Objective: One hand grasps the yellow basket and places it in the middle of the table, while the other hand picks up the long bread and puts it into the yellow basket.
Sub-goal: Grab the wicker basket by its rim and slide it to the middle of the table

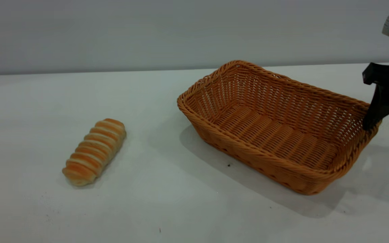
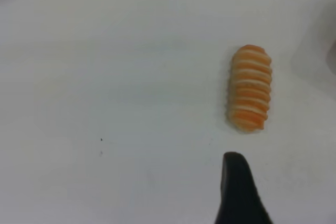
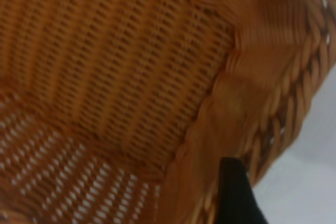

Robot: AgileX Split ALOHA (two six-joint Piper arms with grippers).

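Note:
The yellow basket (image 1: 275, 126) stands on the white table (image 1: 181, 209) right of centre, empty. My right gripper (image 1: 383, 132) is open and straddles the basket's right-hand rim, one finger inside the wall and one outside. In the right wrist view the basket's woven inside (image 3: 121, 77) fills the picture, with one dark finger (image 3: 237, 192) at the rim. The long bread (image 1: 94, 151) lies on the table at the left, well apart from the basket. In the left wrist view the bread (image 2: 250, 88) lies a short way beyond one finger (image 2: 237, 195) of my left gripper, which hovers above the table and holds nothing.
A grey wall runs behind the table's far edge. A few small dark specks (image 1: 228, 165) mark the tabletop. Bare table lies between bread and basket.

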